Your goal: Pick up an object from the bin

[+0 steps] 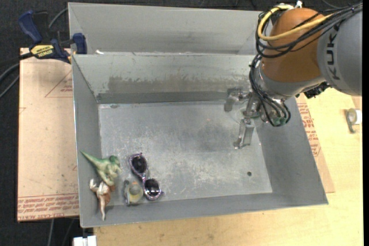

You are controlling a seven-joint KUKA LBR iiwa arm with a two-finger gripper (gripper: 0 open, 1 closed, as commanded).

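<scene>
The claw [244,134] hangs over bare floor near three o'clock of the bin [173,69], with nothing visibly in it; whether it is wide or narrow I cannot tell. To pick well, it should probably cross toward eight o'clock, where everything huddles in the corner, and come down on the nearest piece, the purple sunglasses [144,177], which lie flat with two dark round lenses. Beside them lie a green toy dinosaur [105,165], a tan figure [101,193] and a small round thing [134,193].

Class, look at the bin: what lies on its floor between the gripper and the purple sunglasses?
Nothing. In the camera view, the stretch of grey bin floor from the gripper to the purple sunglasses is bare.
</scene>
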